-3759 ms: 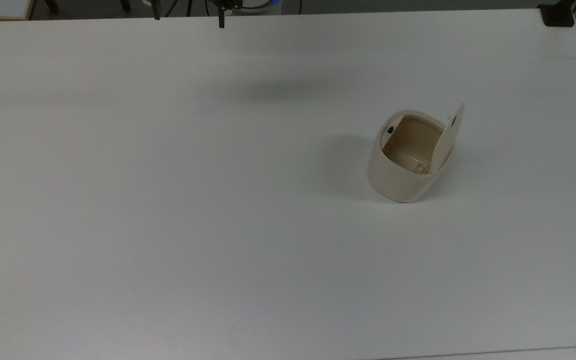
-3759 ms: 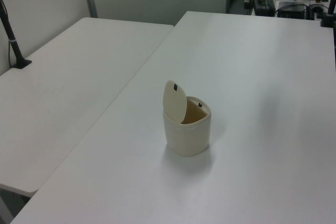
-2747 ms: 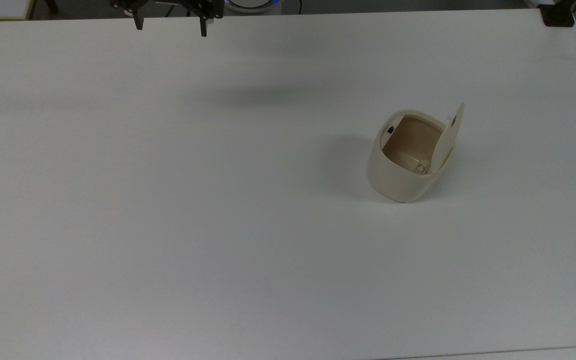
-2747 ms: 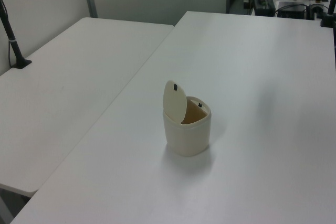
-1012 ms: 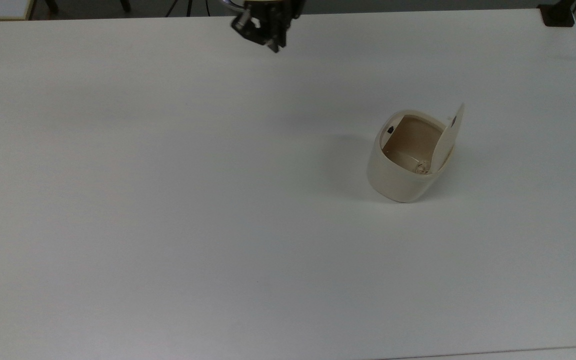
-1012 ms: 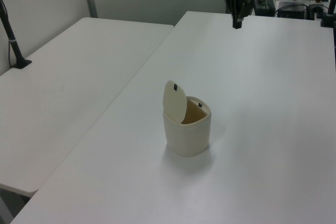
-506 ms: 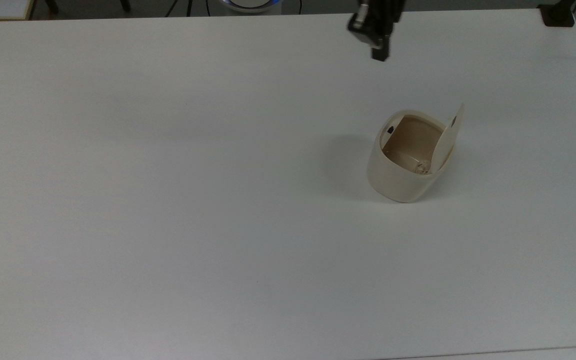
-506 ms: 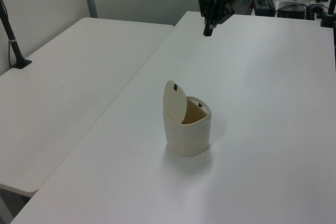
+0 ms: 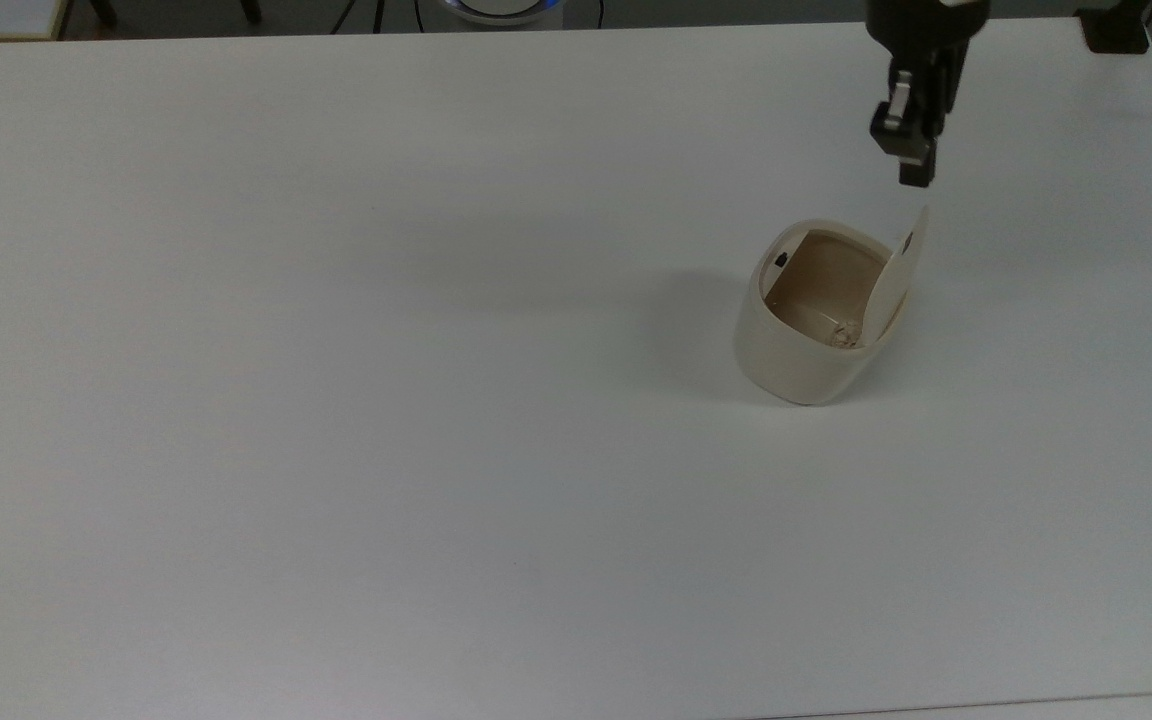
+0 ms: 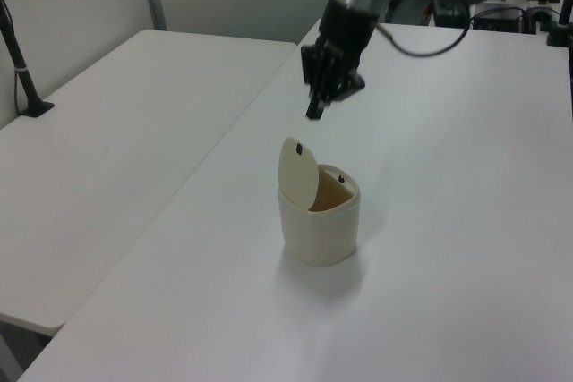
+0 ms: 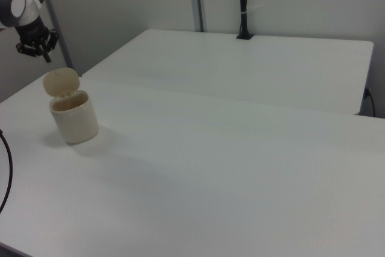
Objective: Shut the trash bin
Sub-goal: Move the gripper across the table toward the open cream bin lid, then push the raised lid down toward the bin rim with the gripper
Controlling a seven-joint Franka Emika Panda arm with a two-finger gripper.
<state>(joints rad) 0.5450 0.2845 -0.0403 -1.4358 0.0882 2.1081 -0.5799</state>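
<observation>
Since half a second ago, the gripper (image 9: 915, 170) has travelled from above the table's far edge, toward the top view's right, and now hangs just beyond the raised lid (image 9: 898, 272) of the trash bin (image 9: 804, 350); bin and lid are unmoved. Item: trash bin, cream-beige, rounded-square body, upright on the white table (image 9: 336, 400), toward the top view's right of centre; in the left view (image 10: 319, 230) near the middle of the table; in the right view (image 11: 74, 118) near the right view's left edge. Lid: open, standing roughly upright on its hinge, on the top view's right side of the rim, on the left view's left side (image 10: 297, 170), behind the opening in the right view (image 11: 61, 80). Interior: tan, exposed, with something small and pale at the bottom that cannot be identified. Small black button (image 9: 781, 260) at the rim opposite the hinge. Gripper: pointing downward, above and apart from the lid's top edge (image 10: 313, 112), not touching it (image 11: 46, 57). Jaws: drawn together, holding nothing. Second white table (image 10: 107, 158) adjoins on the left view's left.
</observation>
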